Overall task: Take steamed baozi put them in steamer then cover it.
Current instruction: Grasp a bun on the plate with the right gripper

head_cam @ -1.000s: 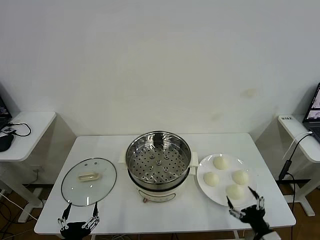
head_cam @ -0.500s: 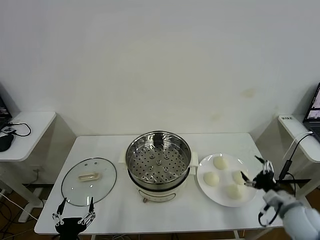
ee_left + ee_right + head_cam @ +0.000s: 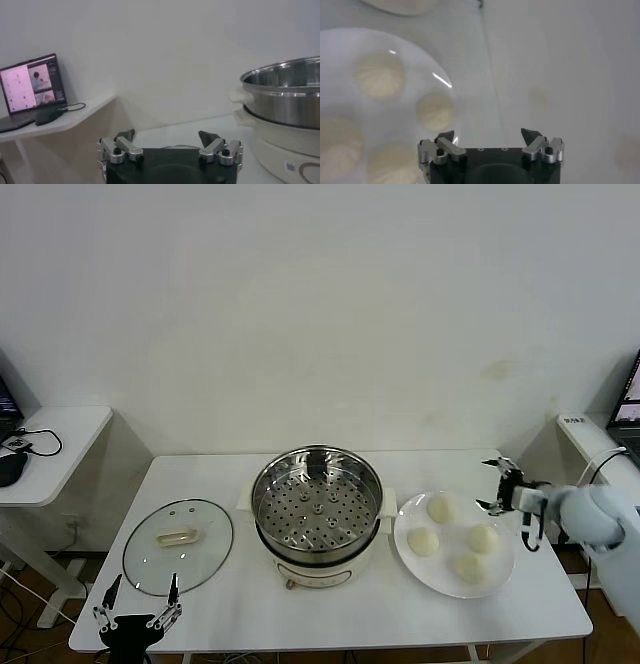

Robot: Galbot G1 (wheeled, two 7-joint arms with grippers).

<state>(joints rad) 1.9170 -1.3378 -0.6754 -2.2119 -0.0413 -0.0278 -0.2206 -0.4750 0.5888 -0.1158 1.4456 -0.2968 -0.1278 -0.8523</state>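
Four cream-white baozi lie on a white plate (image 3: 503, 570) to the right of the steamer: one at the back (image 3: 440, 508), one on the left (image 3: 423, 540), one on the right (image 3: 483, 537) and one at the front (image 3: 469, 566). The steel steamer (image 3: 316, 502) stands empty on its cream pot base at the table's middle. The glass cover (image 3: 178, 534) lies flat to its left. My right gripper (image 3: 493, 485) is open and empty, just off the plate's far right rim. Its wrist view shows the gripper (image 3: 488, 134) beside the baozi (image 3: 434, 111). My left gripper (image 3: 140, 589) is open and empty above the table's front left edge.
The left wrist view shows the left gripper (image 3: 166, 135), the steamer's wall (image 3: 285, 95) and a laptop (image 3: 32, 85) on a side table. Small white side tables stand at the left (image 3: 55, 449) and the right (image 3: 600, 454). A cable (image 3: 580, 494) hangs by the right one.
My right gripper has moved from the table's front right edge and swung back to the plate's far right side. My left gripper has risen a little and shifted to the left.
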